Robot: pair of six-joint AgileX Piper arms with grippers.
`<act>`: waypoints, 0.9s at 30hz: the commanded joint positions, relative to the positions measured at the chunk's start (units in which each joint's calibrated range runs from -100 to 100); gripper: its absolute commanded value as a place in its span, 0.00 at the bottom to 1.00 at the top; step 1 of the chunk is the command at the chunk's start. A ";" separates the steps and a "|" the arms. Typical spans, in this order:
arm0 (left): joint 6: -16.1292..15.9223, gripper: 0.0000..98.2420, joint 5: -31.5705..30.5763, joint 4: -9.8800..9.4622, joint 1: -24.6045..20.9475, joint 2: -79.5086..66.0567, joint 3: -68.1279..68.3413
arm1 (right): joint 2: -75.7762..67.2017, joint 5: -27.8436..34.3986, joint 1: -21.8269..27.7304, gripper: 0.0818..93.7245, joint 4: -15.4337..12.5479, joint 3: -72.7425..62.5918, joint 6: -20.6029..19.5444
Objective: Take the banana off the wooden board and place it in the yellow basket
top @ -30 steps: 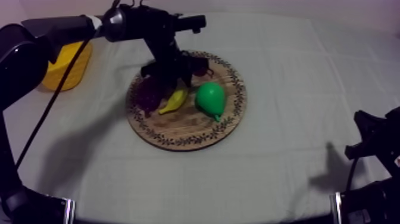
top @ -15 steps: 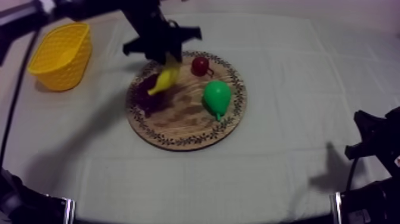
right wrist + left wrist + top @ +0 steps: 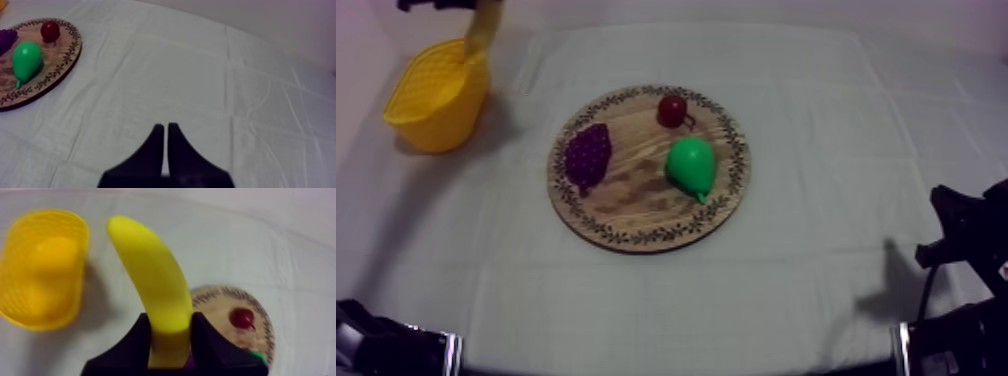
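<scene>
Left gripper grips banana, held up near yellow basket; right gripper pinched together, holding nothing, over cloth.

round brown wooden board: dark leaf-vine pattern around the rim, plain grain at centre. on the board: solid green toy pear, dark purple bunch of grapes, small red fruit. left of the board: yellow lattice-weave basket; curved yellow toy banana, plain. under the board: grey-white cloth, plain.
</scene>
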 commanded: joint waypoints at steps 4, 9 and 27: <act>-5.73 0.17 -3.37 -0.18 -9.16 2.92 -1.11 | -0.03 -0.01 -0.01 0.00 0.00 0.02 0.01; -8.74 0.18 -5.92 -0.07 -13.67 7.76 -2.53 | -0.03 -0.01 -0.05 0.00 0.00 0.02 0.01; -12.77 0.57 -14.31 1.54 -18.34 12.87 3.31 | -0.03 -0.01 -0.14 0.00 0.00 0.02 0.01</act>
